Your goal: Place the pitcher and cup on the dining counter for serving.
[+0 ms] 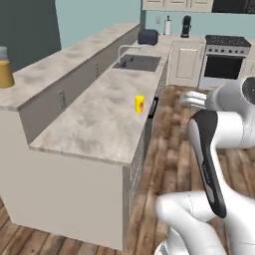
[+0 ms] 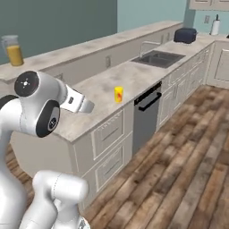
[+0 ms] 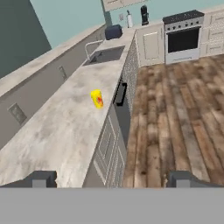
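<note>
Dining counter (image 1: 60, 64) holds pitcher (image 1: 5, 68); cup (image 1: 140, 104) on worktop (image 1: 94, 119); tool (image 3: 111, 179) apart.

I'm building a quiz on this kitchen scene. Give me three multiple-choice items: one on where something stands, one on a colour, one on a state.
1. Where does the pitcher stand?
A. in the sink
B. on the dining counter
C. on the floor

2. What colour is the cup on the lower worktop?
A. yellow
B. blue
C. black

3. How do the gripper jaws stand?
A. shut on the cup
B. shut on the pitcher
C. open, holding nothing

Answers: 1 B, it stands on the raised slab at its near end. 2 A, yellow with red-orange marks. 3 C, in the hand view the two tips sit wide apart with nothing between them.
</note>
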Controlling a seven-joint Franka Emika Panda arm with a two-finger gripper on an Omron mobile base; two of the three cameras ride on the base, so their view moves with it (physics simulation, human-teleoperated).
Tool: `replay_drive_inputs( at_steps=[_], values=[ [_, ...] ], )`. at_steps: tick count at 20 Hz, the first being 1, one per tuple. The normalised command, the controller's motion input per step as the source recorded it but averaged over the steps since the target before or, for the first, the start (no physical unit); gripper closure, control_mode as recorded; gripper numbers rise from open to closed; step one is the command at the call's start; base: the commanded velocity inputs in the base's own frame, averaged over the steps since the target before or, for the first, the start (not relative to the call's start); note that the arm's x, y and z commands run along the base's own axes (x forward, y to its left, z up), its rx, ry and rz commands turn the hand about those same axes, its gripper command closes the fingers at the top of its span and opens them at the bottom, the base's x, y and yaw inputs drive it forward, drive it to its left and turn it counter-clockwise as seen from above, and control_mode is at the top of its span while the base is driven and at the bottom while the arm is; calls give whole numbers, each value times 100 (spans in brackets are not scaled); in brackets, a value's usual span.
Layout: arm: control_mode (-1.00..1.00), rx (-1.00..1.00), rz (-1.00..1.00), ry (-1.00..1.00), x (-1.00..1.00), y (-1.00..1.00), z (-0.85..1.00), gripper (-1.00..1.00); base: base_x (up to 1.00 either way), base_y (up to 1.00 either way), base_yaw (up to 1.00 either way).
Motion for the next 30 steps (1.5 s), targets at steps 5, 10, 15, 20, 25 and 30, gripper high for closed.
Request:
replay_drive_inputs(
  at_steps=[5, 10, 15, 20, 25, 30],
  values=[
    [100, 0, 0, 0, 0, 0, 0, -100, 99, -100, 37],
    [100, 0, 0, 0, 0, 0, 0, -100, 98, -97, 42],
    [100, 0, 0, 0, 0, 0, 0, -100, 78, -68, 67],
    [100, 0, 0, 0, 0, 0, 0, -100, 40, -76, 66],
    [100, 0, 0, 0, 0, 0, 0, -100, 9, -80, 65],
    [100, 0, 0, 0, 0, 0, 0, -100, 0, -74, 68]
  ],
)
